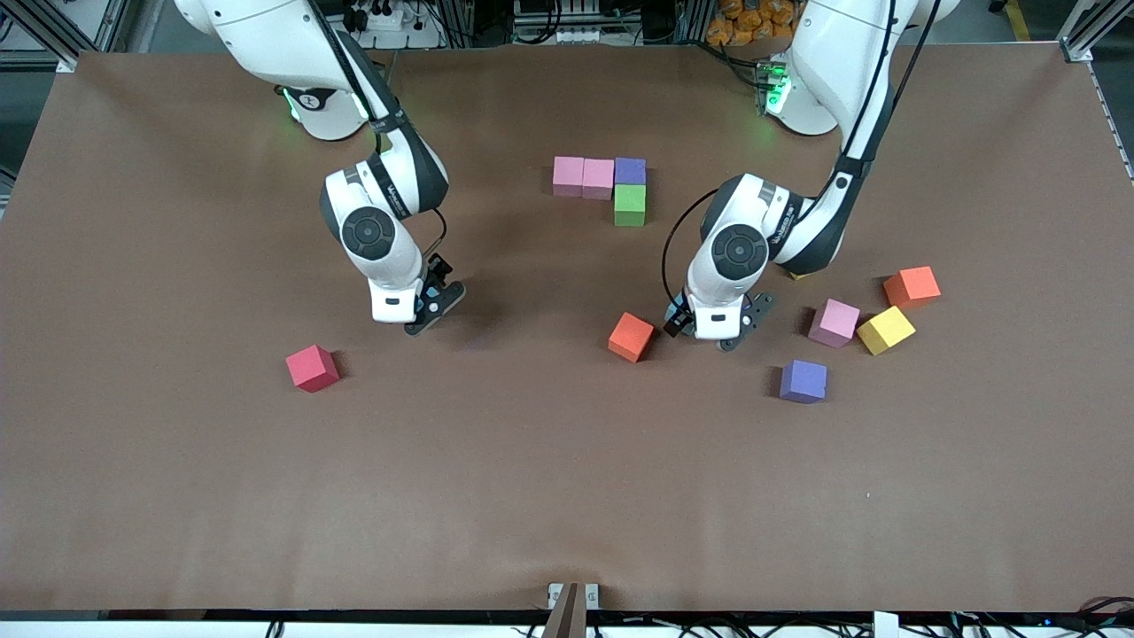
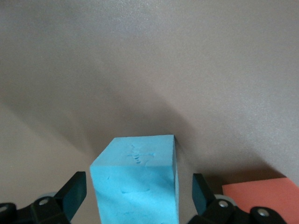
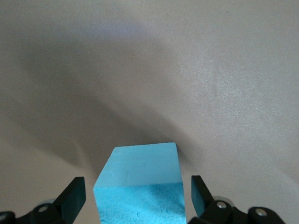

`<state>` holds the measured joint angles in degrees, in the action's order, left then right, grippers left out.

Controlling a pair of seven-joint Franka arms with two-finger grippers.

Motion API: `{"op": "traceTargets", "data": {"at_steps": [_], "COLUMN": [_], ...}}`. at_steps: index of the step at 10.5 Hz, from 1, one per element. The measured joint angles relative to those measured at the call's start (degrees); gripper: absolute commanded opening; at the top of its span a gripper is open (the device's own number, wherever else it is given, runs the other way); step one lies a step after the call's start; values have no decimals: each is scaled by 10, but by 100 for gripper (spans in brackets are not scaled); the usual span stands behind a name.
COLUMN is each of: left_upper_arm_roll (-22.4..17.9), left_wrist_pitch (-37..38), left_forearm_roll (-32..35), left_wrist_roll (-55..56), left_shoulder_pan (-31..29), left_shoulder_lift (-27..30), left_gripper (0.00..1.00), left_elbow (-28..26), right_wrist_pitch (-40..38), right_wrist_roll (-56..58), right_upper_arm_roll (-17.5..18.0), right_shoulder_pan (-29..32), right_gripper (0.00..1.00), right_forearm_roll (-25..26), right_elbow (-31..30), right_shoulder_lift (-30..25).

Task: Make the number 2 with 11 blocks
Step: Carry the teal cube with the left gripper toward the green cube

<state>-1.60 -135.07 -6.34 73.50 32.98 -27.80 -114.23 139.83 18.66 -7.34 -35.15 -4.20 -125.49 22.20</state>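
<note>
The number 2 so far is two pink blocks [image 1: 583, 176] and a purple block [image 1: 630, 170] in a row, with a green block [image 1: 630, 204] just nearer the camera, touching the purple. A blue block [image 2: 135, 184] sits between the spread fingers of the left gripper [image 1: 718, 332], beside an orange block [image 1: 631, 337]. Another blue block [image 3: 139, 184] sits between the spread fingers of the right gripper [image 1: 423, 312], on the table [image 1: 532, 478].

Both arms were bent down low over the bench, wrists pointing pretty much straight down. Left tool [image 1: 719, 335] had its fingers [image 2: 74, 193] spread wide with a blue block [image 2: 138, 182] sitting between them, gaps on both sides. Right tool [image 1: 423, 312] was the same deal, fingers [image 3: 74, 196] apart around another blue block [image 3: 140, 186], not touching it.
</note>
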Motion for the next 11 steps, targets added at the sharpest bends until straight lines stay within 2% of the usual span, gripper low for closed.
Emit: {"op": "traceTargets", "data": {"at_steps": [4, 7, 9, 11], "left_upper_arm_roll": [5, 5, 5, 5], "left_wrist_pitch": [-10, -15, -15, -15], "left_forearm_roll": [0, 0, 0, 0], "left_wrist_roll": [23, 32, 33, 33], "left_shoulder_pan": [0, -1, -4, -4], "left_shoulder_lift": [-10, -8, 0, 2], "left_gripper": [98, 79, 70, 66], "left_elbow": [0, 2, 4, 4], "right_wrist_pitch": [0, 0, 0, 0], "right_wrist_roll": [0, 0, 0, 0], "right_upper_arm_roll": [0, 0, 0, 0], "right_shoulder_pan": [0, 0, 0, 0], "right_gripper": [100, 100, 100, 100], "right_forearm_roll": [0, 0, 0, 0], "right_elbow": [0, 0, 0, 0], "right_shoulder_lift": [0, 0, 0, 0]}}
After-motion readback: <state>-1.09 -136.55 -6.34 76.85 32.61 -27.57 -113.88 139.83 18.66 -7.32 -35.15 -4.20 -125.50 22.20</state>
